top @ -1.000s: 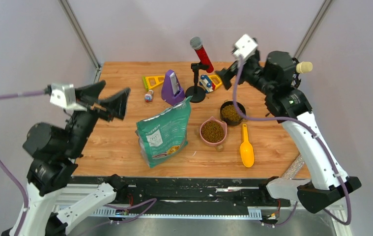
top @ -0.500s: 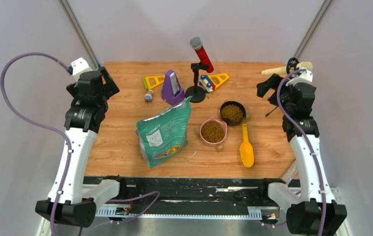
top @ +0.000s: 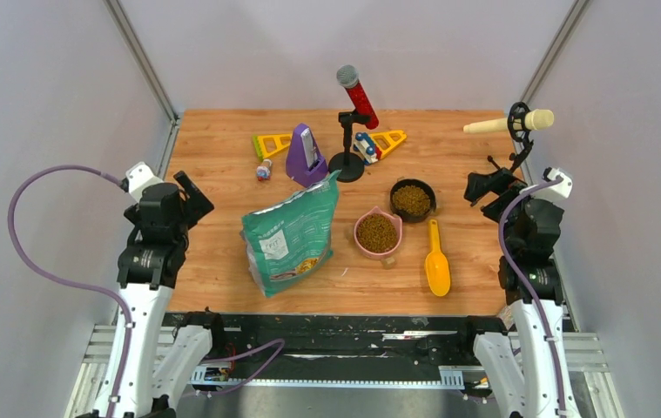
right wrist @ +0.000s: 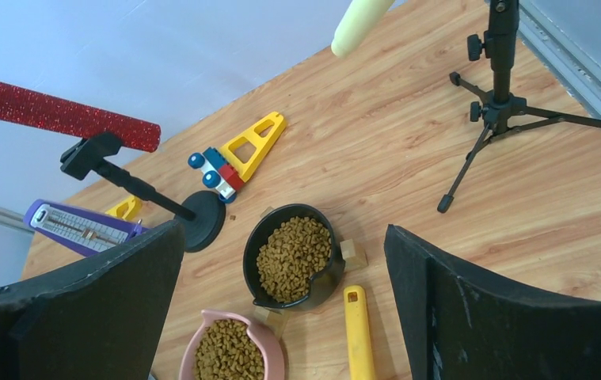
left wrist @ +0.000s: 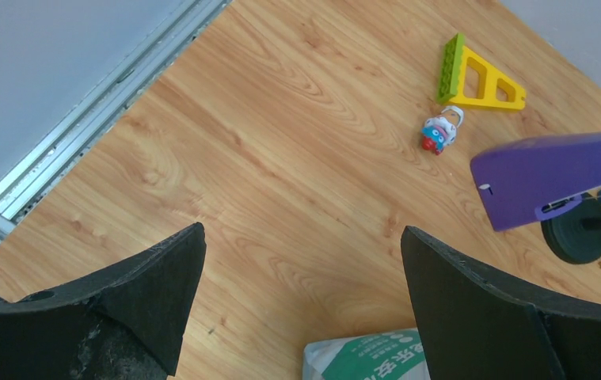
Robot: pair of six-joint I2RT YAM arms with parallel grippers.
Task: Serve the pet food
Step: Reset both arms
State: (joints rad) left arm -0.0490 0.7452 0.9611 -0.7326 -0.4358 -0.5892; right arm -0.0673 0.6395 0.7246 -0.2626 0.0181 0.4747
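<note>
Jaws spread wide on the left gripper [top: 191, 197], poised above bare wood near the left edge of the table [top: 222, 261]. In the left wrist view, two black fingers [left wrist: 123, 301] well apart, plank surface between them.

Further in, toward the back: a yellow triangular block [top: 272, 144], a small toy figure [top: 263, 169] just beside it, and a purple metronome [top: 306, 157] standing upright. In front of the metronome, a teal-green bag [top: 292, 235] with a white label, propped up and leaning a little, its top corner close to the round base of a stand carrying a red microphone [top: 357, 91]. Behind that stand, a toy car [top: 364, 146] just beside a second yellow triangle [top: 387, 139].

Right of the bag, pet food [top: 378, 232] filling a pink bowl [top: 358, 228]. More of the same brown kibble in a black bowl [top: 432, 193] just behind and to the right. Bowls close together; cannot tell whether touching. Yellow scoop [top: 436, 261] flat on the wood right of the pink bowl, handle toward the black bowl, cup end toward the near edge.

Far right, back corner: a cream microphone [top: 509, 124] on a small black tripod.

Jaws likewise spread wide on the right gripper [top: 489, 190], hovering over the right side of the table, apart from scoop and bowls. In the right wrist view, black bowl framed between its two fingers.
</note>
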